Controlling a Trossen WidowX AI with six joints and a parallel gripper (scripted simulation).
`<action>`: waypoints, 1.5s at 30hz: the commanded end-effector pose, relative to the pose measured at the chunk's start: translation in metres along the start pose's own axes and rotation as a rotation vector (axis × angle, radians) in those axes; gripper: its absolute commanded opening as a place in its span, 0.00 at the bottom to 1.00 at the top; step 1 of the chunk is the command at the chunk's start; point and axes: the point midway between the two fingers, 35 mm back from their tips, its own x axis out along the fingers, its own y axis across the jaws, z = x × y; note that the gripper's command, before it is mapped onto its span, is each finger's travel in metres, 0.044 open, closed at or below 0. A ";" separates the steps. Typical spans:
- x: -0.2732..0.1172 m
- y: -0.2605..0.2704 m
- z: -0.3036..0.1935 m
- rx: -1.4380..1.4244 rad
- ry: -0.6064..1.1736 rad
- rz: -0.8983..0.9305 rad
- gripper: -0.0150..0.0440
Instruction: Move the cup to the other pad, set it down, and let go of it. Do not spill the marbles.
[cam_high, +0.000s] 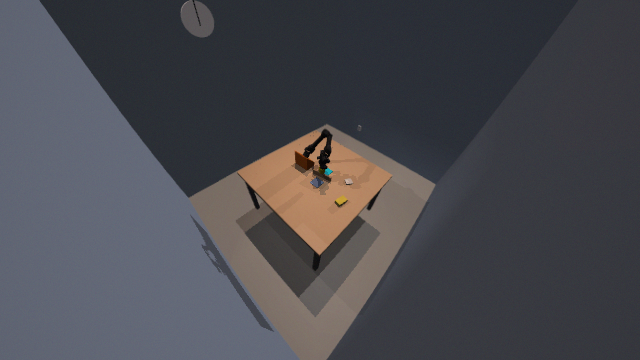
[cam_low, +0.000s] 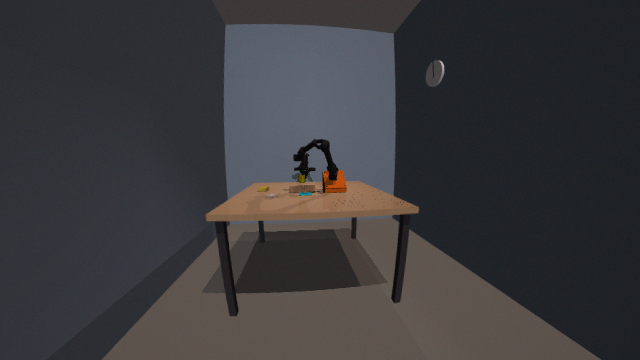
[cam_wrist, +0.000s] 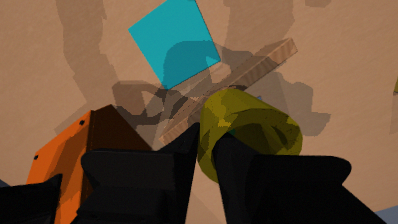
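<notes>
The yellow cup (cam_high: 322, 171) (cam_low: 302, 178) (cam_wrist: 225, 107) hangs in the air, above the height of the wooden barrier (cam_low: 302, 189) (cam_wrist: 265, 62). My gripper (cam_low: 304, 174) (cam_wrist: 204, 127) is shut on the cup's wall, one finger inside and one outside. The cup looks somewhat tilted in the wrist view. A small green spot shows inside it; the marbles cannot be made out clearly. The cyan pad (cam_high: 328, 171) (cam_low: 305, 194) (cam_wrist: 160, 35) lies on one side of the barrier. The blue pad (cam_high: 316, 183) lies on the other side, mostly hidden behind the cup in the wrist view.
An orange block (cam_high: 303, 160) (cam_low: 335, 182) (cam_wrist: 65, 155) stands beside the arm. A yellow block (cam_high: 341, 201) (cam_low: 263, 189) and a small white object (cam_high: 348, 181) (cam_low: 271, 196) lie on the wooden table (cam_high: 280, 190), away from the pads.
</notes>
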 end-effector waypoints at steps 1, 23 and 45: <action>-0.001 0.006 0.007 0.004 -0.004 -0.001 0.25; -0.002 0.035 0.040 0.005 -0.005 0.001 0.25; -0.004 0.066 0.074 0.005 -0.007 0.003 0.25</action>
